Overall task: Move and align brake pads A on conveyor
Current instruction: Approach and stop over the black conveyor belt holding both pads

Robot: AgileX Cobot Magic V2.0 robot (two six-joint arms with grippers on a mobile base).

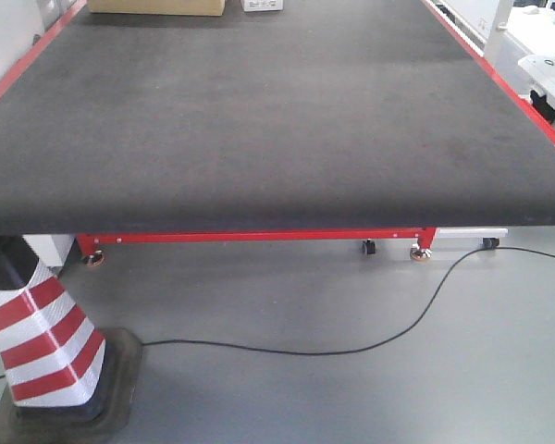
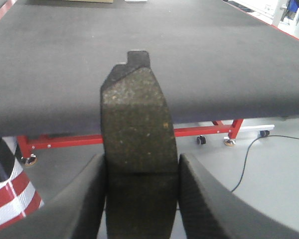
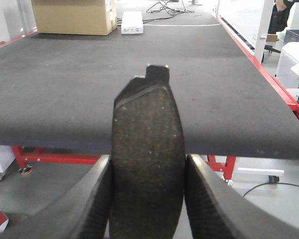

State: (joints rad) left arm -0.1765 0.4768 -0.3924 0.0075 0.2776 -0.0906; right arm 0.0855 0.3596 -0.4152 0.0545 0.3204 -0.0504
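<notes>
Jaws on both sides were clamped tight: the left gripper (image 2: pixel 140 167) held no brake pad, and the right gripper (image 3: pixel 148 164) was empty likewise. Each gripper's closed fingers filled the lower centre of its wrist view, overlapping the conveyor's (image 1: pixel 259 120) near edge. The front view's belt looked bare.

Broad, curved, matte-black fingers (image 2: pixel 79 209) with finely ribbed inner faces mark the left gripper (image 2: pixel 140 157) and right gripper (image 3: pixel 148 158), pictured before the conveyor (image 1: pixel 259 111).
</notes>
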